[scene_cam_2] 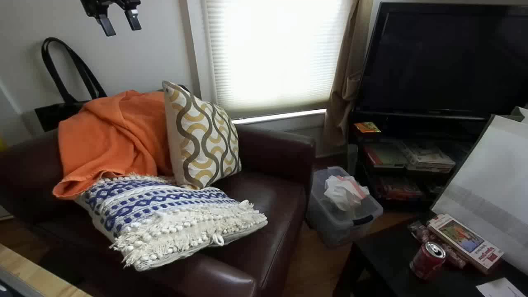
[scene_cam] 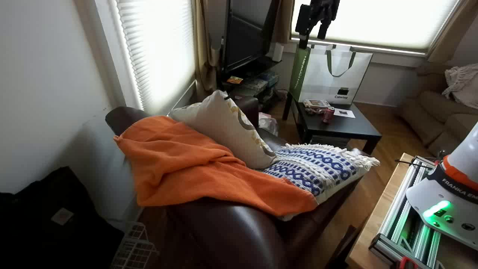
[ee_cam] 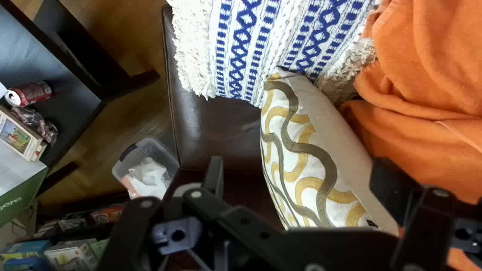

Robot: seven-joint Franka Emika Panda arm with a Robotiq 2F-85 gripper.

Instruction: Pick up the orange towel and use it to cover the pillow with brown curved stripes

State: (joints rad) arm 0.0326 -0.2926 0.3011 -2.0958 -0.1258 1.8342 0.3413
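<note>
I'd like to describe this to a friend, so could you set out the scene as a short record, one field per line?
Orange towel: draped over the dark brown couch, one end overlapping the fringed pillow
Curved-stripe pillow: leaning at a tilt, patterned front uncovered
Fringed pillow: blue and white, lying on the couch
Jaws: open, above the couch, gripping nothing
Black table: holds a red can and a large bag
Not yet done: covering the curved-stripe pillow with the towel

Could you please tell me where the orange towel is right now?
In an exterior view, the orange towel drapes the leather armchair at left, left of the pillow with brown curved stripes, its lower edge meeting the blue-patterned pillow.
</note>
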